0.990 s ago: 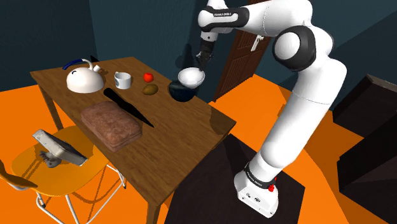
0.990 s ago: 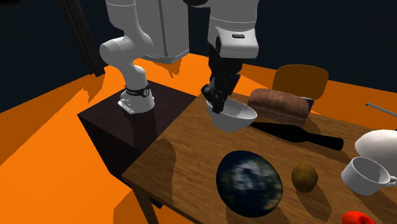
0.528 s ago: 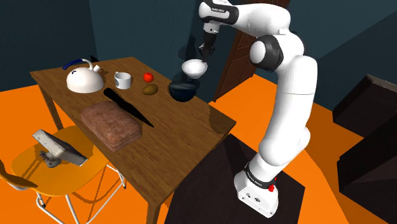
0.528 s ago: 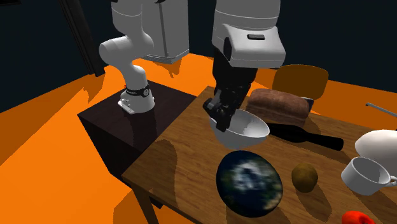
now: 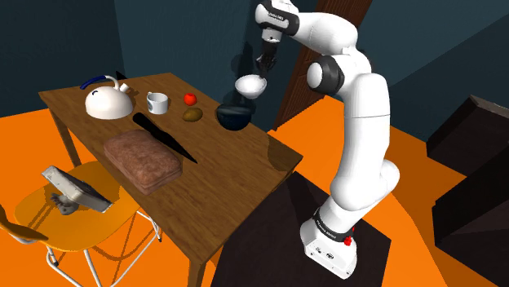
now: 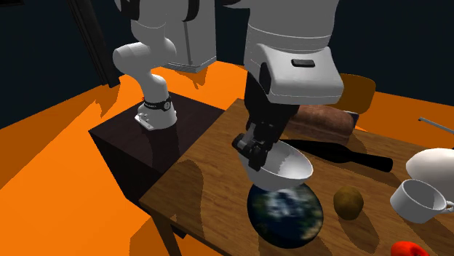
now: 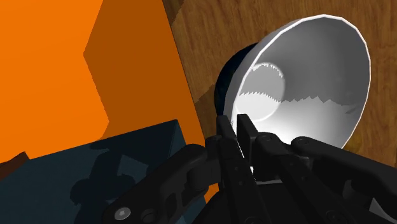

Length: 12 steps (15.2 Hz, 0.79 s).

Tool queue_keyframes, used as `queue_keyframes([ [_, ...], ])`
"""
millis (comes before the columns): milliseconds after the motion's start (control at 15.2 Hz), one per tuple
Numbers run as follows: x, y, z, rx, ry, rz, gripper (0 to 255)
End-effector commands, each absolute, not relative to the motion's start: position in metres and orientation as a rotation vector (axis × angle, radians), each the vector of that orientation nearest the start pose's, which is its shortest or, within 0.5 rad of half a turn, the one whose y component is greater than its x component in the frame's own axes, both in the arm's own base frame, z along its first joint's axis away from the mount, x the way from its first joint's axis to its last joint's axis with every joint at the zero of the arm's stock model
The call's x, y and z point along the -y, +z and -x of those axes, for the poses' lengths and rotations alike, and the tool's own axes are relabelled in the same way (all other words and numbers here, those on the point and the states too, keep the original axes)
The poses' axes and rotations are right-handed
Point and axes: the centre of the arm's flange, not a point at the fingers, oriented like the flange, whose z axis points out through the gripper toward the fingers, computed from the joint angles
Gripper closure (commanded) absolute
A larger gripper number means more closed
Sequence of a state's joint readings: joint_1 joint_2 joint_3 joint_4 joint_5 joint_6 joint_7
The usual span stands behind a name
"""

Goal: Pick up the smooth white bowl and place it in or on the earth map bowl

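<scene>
Holding the white bowl point(image 6: 288, 166) by its rim, the gripper point(image 6: 251, 148) has jaws nearly shut on the wall, bowl hanging tilted below them. The earth map bowl point(image 6: 285, 215) sits directly underneath. Best approach: level it, centre it, lower slowly w/o bumping, then release.

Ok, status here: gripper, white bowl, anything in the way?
Gripper shut on white bowl at its rim. Bowl aloft, tilted, just over map bowl. Nothing between them.

The smooth bowl point(image 6: 285, 166) is rendered white — the earth map bowl point(image 6: 286, 214) is patterned dark blue with grey-white mottling; the floor point(image 6: 51, 189) is coloured orange.
</scene>
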<state>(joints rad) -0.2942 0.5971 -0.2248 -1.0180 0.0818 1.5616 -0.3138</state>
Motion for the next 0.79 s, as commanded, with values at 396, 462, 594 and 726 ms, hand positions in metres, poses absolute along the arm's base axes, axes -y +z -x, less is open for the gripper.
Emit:
queue_keyframes([
  [396,0.303,0.466,-0.647,-0.27,0.086,3.153,255],
  [462,0.303,0.46,-0.647,-0.27,0.086,3.153,255],
  [594,0.303,0.45,-0.647,-0.27,0.086,3.153,255],
  [726,0.303,0.439,-0.647,-0.27,0.086,3.153,255],
])
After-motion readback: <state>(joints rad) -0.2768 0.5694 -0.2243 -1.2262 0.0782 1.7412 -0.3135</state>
